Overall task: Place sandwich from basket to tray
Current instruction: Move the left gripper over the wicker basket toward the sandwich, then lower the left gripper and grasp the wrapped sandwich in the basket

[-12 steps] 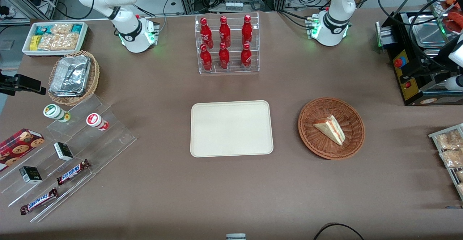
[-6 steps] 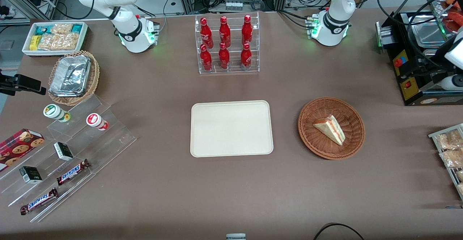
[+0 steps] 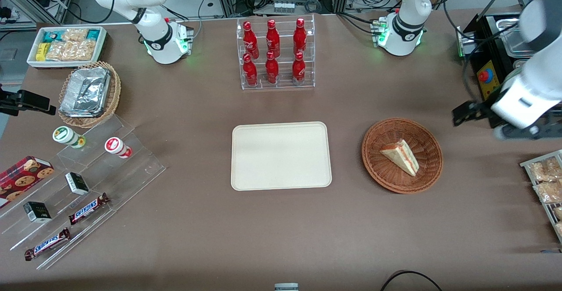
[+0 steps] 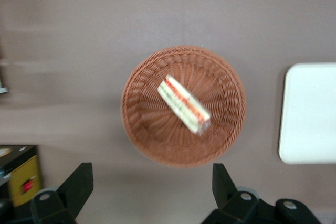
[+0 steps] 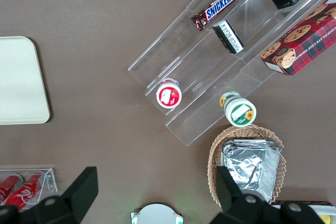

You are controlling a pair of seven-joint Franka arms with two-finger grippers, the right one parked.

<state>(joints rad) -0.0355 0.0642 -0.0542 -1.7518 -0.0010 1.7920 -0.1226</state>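
The sandwich (image 3: 400, 156), a pale bread wedge with red and green filling, lies in the reddish-brown wicker basket (image 3: 381, 172). The cream tray (image 3: 281, 156) lies flat beside the basket, toward the parked arm's end, with nothing on it. My left gripper (image 3: 527, 132) hangs high over the table beside the basket, toward the working arm's end. In the left wrist view the gripper (image 4: 151, 174) is open wide and holds nothing. That view also shows the basket (image 4: 142, 124), the sandwich (image 4: 184, 104) and the tray's edge (image 4: 310, 114).
A clear rack of red bottles (image 3: 274, 54) stands farther from the front camera than the tray. A black machine with a red button (image 3: 487, 80) and a rack of snack bags (image 3: 546, 181) flank my gripper. Acrylic steps with snacks (image 3: 79, 181) lie toward the parked arm's end.
The left arm has swung in from the working arm's edge of the front view toward the basket. The sandwich, basket and tray have not moved.
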